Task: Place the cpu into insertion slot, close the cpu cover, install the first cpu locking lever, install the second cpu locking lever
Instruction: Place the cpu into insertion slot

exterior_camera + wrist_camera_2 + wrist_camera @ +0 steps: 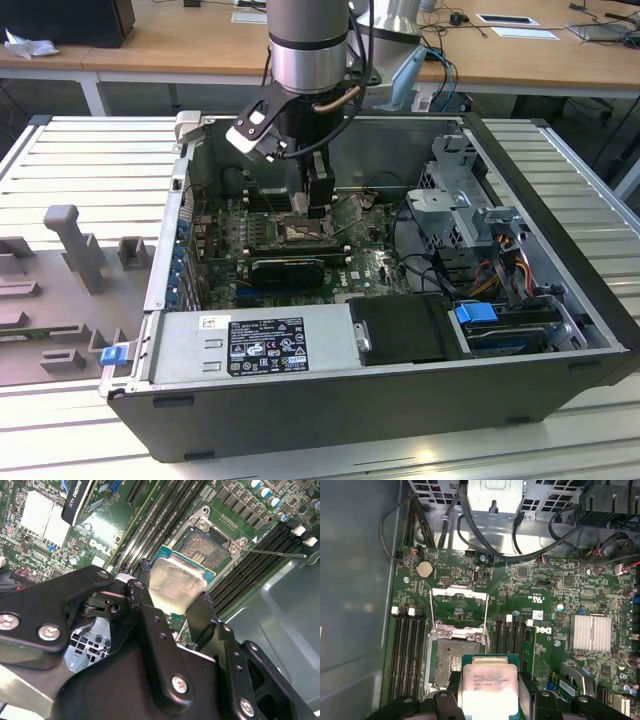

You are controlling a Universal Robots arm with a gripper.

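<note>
My gripper (pixel 318 206) hangs inside the open computer case, just over the motherboard. It is shut on the cpu (pixel 177 582), a flat square chip with a silvery top, gripped by two opposite edges between the black fingers (pixel 145 592). In the first wrist view the cpu (pixel 487 687) hovers partly over the near edge of the insertion slot (pixel 451 661), whose contact field lies bare. The cpu cover (pixel 458 596), a thin metal frame, is swung open beyond the slot. A thin wire lever (pixel 275 553) sticks out beside the slot (pixel 206 547).
Memory slots (pixel 407 650) flank the socket on both sides. A black card (pixel 288 268) lies nearer the power supply (pixel 250 345). A finned heatsink (pixel 592 632), the drive cage (pixel 460 190) and loose cables (pixel 485 535) crowd the case. A grey fixture (pixel 75 245) stands at the exterior view's left.
</note>
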